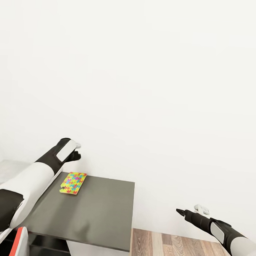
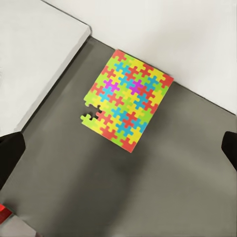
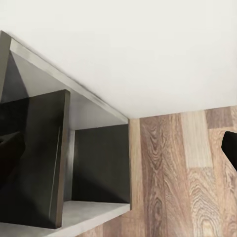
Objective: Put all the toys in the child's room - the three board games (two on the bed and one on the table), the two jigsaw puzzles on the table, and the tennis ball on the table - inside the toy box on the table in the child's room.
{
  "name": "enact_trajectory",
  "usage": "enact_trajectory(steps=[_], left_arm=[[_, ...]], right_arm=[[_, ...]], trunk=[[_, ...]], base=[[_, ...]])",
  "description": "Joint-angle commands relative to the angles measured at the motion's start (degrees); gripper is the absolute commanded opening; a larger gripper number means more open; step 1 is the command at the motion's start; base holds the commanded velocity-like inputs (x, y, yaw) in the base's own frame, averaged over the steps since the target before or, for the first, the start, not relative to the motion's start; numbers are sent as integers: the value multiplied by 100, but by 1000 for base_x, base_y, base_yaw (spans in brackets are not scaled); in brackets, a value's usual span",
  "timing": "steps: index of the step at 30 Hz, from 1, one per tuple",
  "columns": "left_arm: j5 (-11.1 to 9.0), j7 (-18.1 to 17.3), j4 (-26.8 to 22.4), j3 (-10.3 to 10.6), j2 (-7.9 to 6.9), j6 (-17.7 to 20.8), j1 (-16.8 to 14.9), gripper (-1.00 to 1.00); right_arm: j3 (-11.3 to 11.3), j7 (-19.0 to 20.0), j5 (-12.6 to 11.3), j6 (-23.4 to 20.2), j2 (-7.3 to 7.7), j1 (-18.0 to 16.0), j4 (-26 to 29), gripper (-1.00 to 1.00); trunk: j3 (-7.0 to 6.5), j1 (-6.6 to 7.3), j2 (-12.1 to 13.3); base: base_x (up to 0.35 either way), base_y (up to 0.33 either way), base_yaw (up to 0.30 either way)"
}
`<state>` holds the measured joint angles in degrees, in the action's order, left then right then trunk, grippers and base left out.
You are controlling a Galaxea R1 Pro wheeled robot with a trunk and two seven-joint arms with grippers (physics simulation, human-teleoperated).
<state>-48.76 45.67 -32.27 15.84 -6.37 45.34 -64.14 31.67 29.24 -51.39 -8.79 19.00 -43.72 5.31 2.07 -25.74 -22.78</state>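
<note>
Puzzle flat on table, below fingers.

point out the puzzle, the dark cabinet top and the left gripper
puzzle (image 2: 127,100), left wrist view, middle of board
cabinet top (image 1: 99,214), head view, bare surface
left gripper (image 1: 77,150), head view, between fingertips

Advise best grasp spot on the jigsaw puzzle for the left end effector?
The jigsaw puzzle lies flat on the dark cabinet top, so probably pinch across its shorter width from above, fingers over the two long edges. The left end effector hovers above it, jaws open. Avoid the notched corner with the loose-looking tab.
</note>
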Motion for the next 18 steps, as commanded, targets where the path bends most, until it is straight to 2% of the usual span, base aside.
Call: enact_trajectory(steps=[1, 6, 8, 10, 15, 18], left_arm=[[-57, 50, -7, 64, -8, 38, -8, 100], [78, 50, -7, 365, -4, 357, -22, 100], [169, 47, 1, 571, -8, 498, -36, 100], [210, 43, 74, 652, -15, 547, -44, 100], [262, -105, 454, 726, -32, 576, -51, 100], [325, -413, 555, 735, -83, 555, -53, 100]], right_arm=[[29, 13, -59, -37, 4, -5, 5, 100], [32, 22, 66, -42, 6, -5, 5, 100], [32, 24, 289, -43, 2, -5, 5, 100], [32, 27, 445, -44, 0, -5, 5, 100], [31, 29, 591, -36, -2, -5, 5, 100], [26, 25, 617, -26, -2, -5, 5, 100]], trunk=[[14, -4, -14], [14, -4, -14], [14, -4, -14], [14, -4, -14], [14, -4, -14], [14, -4, -14]], base=[[6, 0, 0], [3, 0, 0], [0, 0, 0], [0, 0, 0], [0, 0, 0], [0, 0, 0]])
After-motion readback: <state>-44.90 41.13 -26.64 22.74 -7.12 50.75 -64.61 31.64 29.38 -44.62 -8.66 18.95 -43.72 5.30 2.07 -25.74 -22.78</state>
